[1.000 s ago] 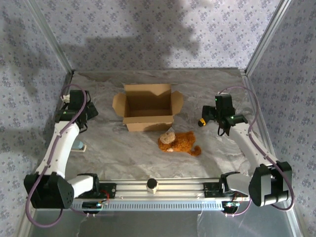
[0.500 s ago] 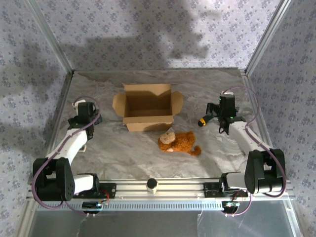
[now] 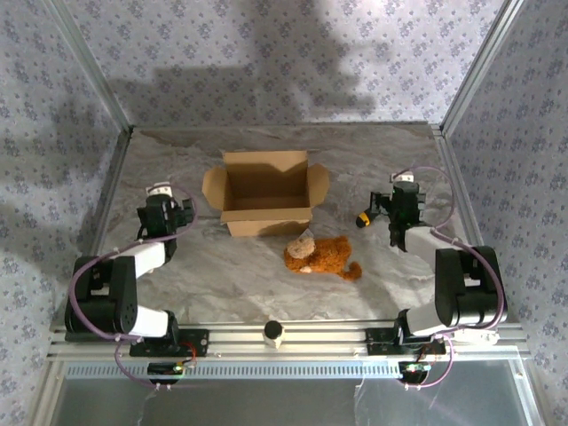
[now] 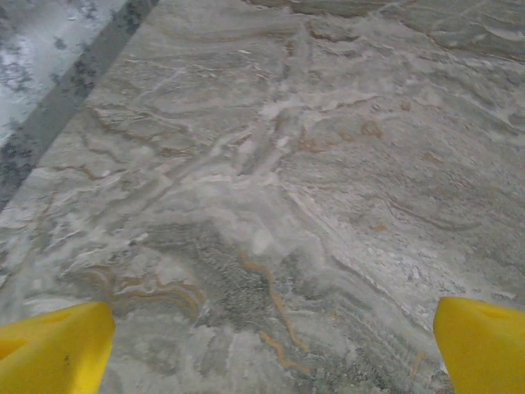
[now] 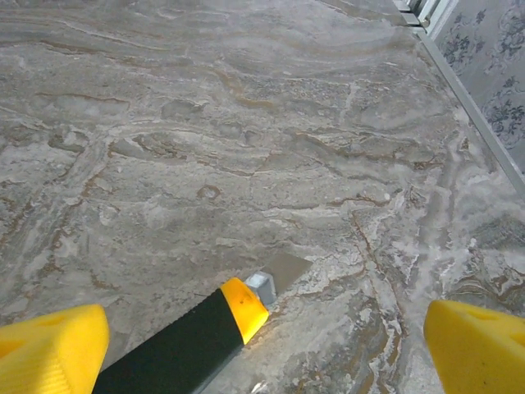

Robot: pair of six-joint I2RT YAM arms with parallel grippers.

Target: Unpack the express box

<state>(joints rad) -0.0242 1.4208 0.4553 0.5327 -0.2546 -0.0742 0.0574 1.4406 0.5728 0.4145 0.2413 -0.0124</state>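
The express box (image 3: 266, 191) stands at the table's middle back, its top flaps spread and its inside dark brown. In front of it lies a brown plush toy (image 3: 321, 256). My left gripper (image 3: 185, 213) is left of the box, apart from it; in the left wrist view it (image 4: 269, 349) is open over bare marble, its yellow fingertips (image 4: 53, 349) far apart. My right gripper (image 3: 382, 209) is right of the box. In the right wrist view it (image 5: 264, 353) stands open, and a black and yellow utility knife (image 5: 184, 341) lies on the table between its fingers, untouched.
The knife's yellow end (image 3: 362, 219) points toward the box. Patterned walls with metal corner posts (image 3: 461, 84) close in the marble table (image 3: 231, 275). A rail with a small knob (image 3: 273, 332) runs along the near edge between the arm bases.
Both arms have folded back toward their bases. The left gripper came nearer and rightward, the right one shifted slightly nearer. Box, plush toy and knife have not moved.
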